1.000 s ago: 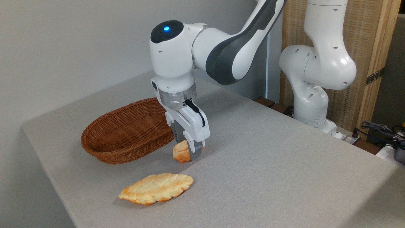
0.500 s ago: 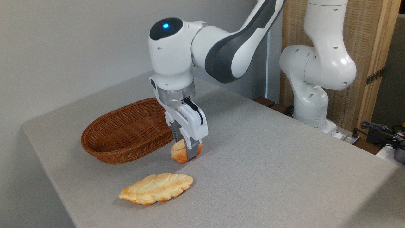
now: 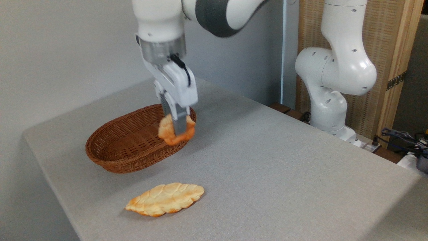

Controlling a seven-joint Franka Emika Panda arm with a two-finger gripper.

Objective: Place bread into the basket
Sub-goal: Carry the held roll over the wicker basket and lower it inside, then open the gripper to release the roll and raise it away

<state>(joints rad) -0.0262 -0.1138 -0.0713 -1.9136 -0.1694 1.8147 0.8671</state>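
Bread for this task is not the long braided golden loaf [image 3: 165, 199] lying nearest on the grey table [image 3: 284, 174] but the small lumpy golden-tan bun [image 3: 175, 130], clamped in the jaws above the oval brown wicker basket's [image 3: 117, 150] right end, presumably for release inside.

This looks like a robotics lab or test room, not a home. A white Franka arm [image 3: 334, 70] stands bolted at the far right of a table [image 3: 284, 174] draped in plain grey cloth, well to the right of the gripper [image 3: 177, 129]. Behind the gripper is a bare grey wall [image 3: 67, 50]. Far to its right stands a wood-framed woven screen [image 3: 388, 50], with loose cables and plugs [image 3: 401, 137] lying below it. The 2 breads look like props.
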